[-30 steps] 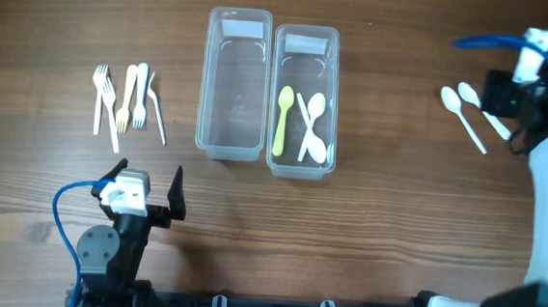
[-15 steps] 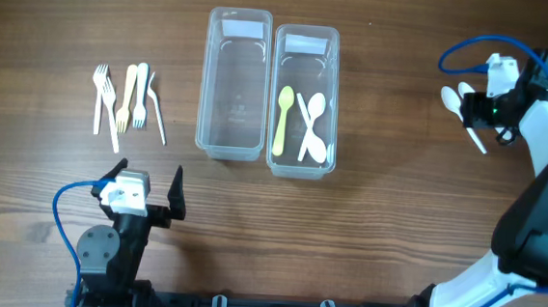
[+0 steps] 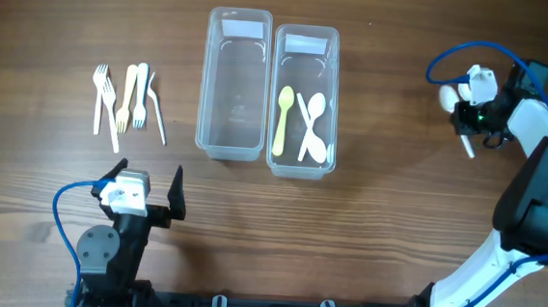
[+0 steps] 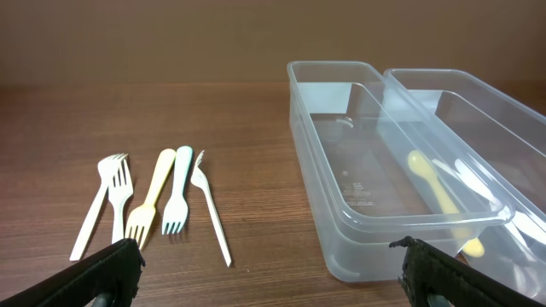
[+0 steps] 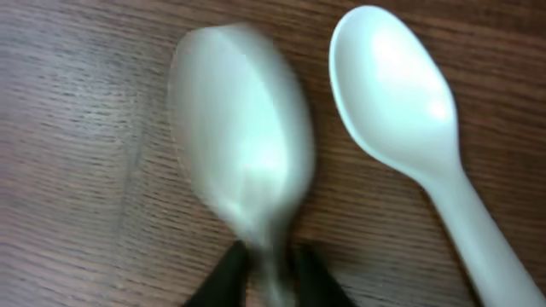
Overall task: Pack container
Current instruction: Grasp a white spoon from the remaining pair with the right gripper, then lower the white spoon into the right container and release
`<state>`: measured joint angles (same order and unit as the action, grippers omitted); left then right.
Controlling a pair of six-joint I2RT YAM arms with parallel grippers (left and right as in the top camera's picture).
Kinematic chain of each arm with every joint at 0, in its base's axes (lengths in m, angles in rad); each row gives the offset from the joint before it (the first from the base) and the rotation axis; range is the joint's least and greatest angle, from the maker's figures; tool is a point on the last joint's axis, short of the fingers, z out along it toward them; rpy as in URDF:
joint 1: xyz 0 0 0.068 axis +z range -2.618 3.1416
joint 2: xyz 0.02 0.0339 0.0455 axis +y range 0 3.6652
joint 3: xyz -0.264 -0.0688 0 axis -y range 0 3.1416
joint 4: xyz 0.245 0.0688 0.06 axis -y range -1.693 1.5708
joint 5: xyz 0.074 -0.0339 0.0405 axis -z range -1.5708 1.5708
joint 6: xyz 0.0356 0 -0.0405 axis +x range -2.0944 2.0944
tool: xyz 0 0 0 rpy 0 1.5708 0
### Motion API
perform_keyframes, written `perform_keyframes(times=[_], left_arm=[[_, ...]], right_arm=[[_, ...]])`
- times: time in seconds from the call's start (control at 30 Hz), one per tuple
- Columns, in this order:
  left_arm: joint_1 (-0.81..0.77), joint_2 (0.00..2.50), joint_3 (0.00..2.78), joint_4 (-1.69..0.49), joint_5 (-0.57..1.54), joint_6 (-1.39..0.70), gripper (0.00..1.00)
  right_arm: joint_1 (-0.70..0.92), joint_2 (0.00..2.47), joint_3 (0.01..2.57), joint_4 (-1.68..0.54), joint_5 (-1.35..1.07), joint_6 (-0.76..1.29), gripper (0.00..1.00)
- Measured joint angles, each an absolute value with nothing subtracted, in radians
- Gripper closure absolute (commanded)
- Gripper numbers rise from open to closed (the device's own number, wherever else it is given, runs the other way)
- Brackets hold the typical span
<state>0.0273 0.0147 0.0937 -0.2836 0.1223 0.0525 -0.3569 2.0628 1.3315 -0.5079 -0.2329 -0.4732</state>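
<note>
Two clear containers stand side by side at the table's back middle. The left container (image 3: 205, 81) (image 4: 316, 128) is empty. The right container (image 3: 335, 90) (image 4: 512, 119) holds a yellow spoon (image 3: 282, 118) (image 4: 433, 183) and two white spoons (image 3: 314, 127). At the far right, my right gripper (image 3: 466, 117) (image 5: 271, 275) is shut on the neck of a white spoon (image 5: 243, 153), blurred in the right wrist view. A second white spoon (image 5: 401, 94) lies beside it on the wood. My left gripper (image 3: 146, 188) (image 4: 273, 273) stands open near the front left, empty.
Several plastic forks (image 3: 123, 99) (image 4: 153, 200), white, yellow and pale blue, lie in a row on the wood left of the containers, just beyond my left gripper. A blue cable (image 3: 455, 55) loops above the right arm.
My right arm has swung left and down onto the two spoons at the far right, and its jaws have shut on one. The left arm has stayed still.
</note>
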Motion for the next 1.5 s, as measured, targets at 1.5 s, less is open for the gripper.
perform_keyframes(times=[1.5], left_arm=[[0.027, 0.015, 0.094, -0.284, 0.122, 0.052, 0.0]], right_arm=[[0.381, 1.663, 1.323, -0.565, -0.399, 0.234, 0.96]])
